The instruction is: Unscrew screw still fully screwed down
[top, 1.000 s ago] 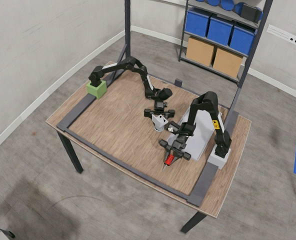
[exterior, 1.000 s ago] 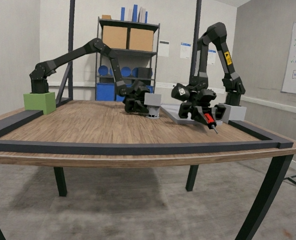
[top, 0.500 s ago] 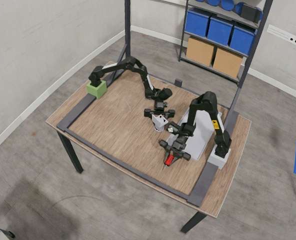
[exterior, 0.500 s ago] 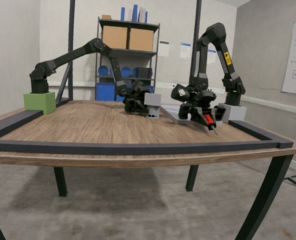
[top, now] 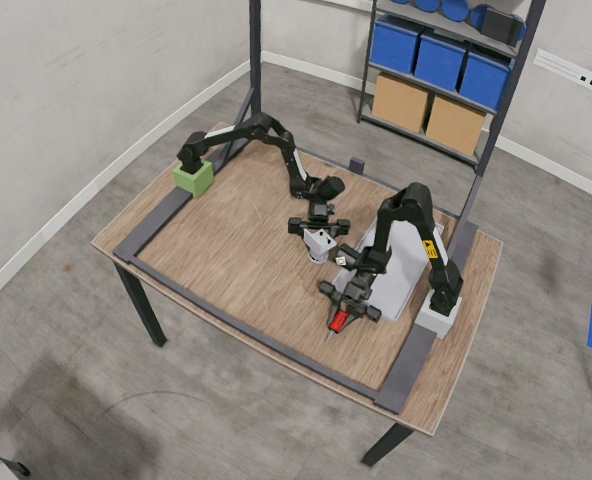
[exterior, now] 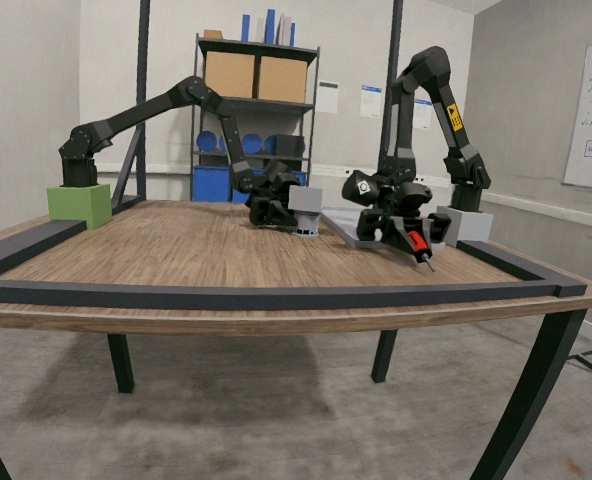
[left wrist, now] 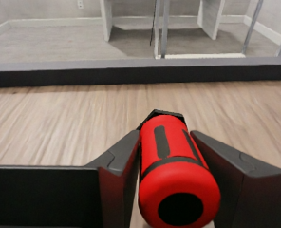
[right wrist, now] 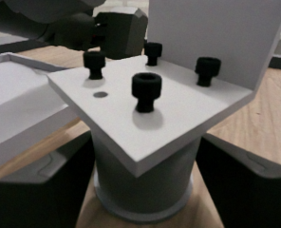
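Note:
The joint module (top: 318, 257) (exterior: 306, 225) (right wrist: 142, 192) stands upright with the grey bracket (top: 313, 242) (exterior: 305, 199) (right wrist: 216, 33) on top. Four black screws show in the right wrist view: left (right wrist: 94, 63), front (right wrist: 146, 90), back (right wrist: 153, 52) and right (right wrist: 207, 70). All four heads show above the plate. An empty hole (right wrist: 101, 94) lies between the left and front screws. My right gripper (right wrist: 144, 136) is shut on the module's body, under the bracket. My left gripper (top: 339, 316) (left wrist: 164, 137) is shut on the red screwdriver (exterior: 418, 241) (left wrist: 178, 178), its tip slanting down above the table, away from the module.
A shallow grey tray (top: 410, 268) (right wrist: 31, 104) lies beside the module, partly under the left arm. A dark frame bar (top: 255, 330) (exterior: 286, 298) runs along the table's front edge. In the right wrist view part of the left arm (right wrist: 119, 35) stands close behind the bracket.

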`<state>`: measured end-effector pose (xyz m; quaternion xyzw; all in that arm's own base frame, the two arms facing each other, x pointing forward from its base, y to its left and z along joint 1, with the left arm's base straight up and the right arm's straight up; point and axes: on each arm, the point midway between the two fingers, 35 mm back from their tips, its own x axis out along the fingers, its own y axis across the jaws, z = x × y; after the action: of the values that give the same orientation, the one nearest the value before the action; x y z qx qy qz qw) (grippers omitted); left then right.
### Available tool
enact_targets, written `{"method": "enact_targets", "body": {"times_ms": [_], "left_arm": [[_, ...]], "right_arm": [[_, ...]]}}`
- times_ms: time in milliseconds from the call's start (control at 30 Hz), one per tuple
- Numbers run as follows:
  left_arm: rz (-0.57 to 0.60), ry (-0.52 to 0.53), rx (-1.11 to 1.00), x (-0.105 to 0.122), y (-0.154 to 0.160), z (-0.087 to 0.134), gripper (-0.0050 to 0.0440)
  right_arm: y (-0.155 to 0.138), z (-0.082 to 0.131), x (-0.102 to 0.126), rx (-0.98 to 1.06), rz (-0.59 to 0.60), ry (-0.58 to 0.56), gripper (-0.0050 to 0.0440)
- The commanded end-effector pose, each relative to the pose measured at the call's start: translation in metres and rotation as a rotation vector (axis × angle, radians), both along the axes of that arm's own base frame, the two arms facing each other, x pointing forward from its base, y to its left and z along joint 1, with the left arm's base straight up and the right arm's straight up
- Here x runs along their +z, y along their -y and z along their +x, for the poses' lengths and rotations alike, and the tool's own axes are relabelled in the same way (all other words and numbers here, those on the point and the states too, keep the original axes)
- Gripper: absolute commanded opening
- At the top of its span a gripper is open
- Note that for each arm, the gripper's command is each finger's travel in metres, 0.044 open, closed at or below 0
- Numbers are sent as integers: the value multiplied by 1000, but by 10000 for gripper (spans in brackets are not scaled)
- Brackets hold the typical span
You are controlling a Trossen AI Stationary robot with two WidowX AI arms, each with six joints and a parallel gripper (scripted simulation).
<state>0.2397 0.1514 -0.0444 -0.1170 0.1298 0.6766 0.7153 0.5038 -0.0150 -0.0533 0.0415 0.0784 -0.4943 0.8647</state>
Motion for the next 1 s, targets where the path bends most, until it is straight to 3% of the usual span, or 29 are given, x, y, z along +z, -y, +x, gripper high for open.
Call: {"method": "enact_targets", "body": {"times_ms": [0, 967], "left_arm": [[6, 23, 2, 2, -1, 6, 130], [6, 28, 5, -6, -1, 6, 130]], "right_arm": [[1, 7, 14, -6, 7, 35, 245], [1, 7, 14, -6, 7, 35, 245]]}}
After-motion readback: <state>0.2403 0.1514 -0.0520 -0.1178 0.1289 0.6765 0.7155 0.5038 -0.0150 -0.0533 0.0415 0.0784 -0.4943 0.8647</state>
